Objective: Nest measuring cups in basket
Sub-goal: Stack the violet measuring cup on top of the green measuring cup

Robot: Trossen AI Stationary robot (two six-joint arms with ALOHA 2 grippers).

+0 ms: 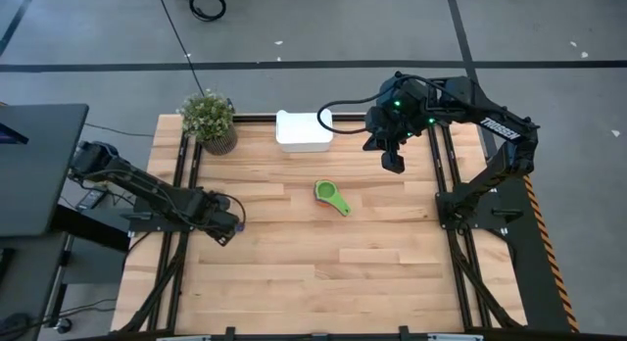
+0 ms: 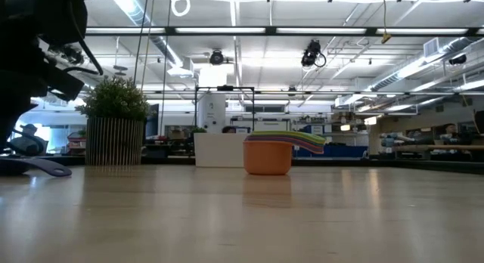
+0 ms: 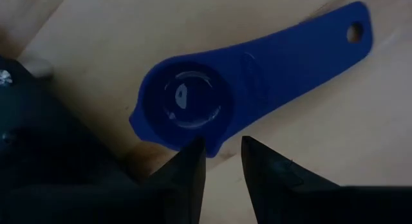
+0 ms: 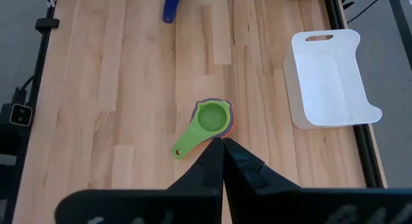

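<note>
A dark blue measuring cup (image 3: 193, 105) lies bowl up on the wood near the table's left edge, its handle (image 3: 302, 50) flat; the low view shows it too (image 2: 45, 168). My left gripper (image 1: 227, 228) points down just over it, its fingers a little apart at the bowl's rim. A stack of nested cups, orange at the bottom and green on top (image 1: 331, 197) (image 2: 268, 153), stands mid-table. The white basket (image 1: 304, 130) (image 4: 331, 79) sits at the far edge. My right gripper (image 1: 394, 165) (image 4: 222, 150) hangs shut, high over the far right. My left gripper comes from above, pointing down, with its fingertips (image 3: 193, 156) on either side of a bit of the bowl's rim (image 3: 219, 145) next to where the handle starts. Whether they touch the rim I cannot tell. The cup lies flat on the table.
A potted green plant (image 1: 211, 121) (image 2: 113, 131) stands at the far left corner beside the basket. Black frame rails (image 1: 186, 174) run along the table's left and right sides. Bare wood stretches across the near half of the table.
</note>
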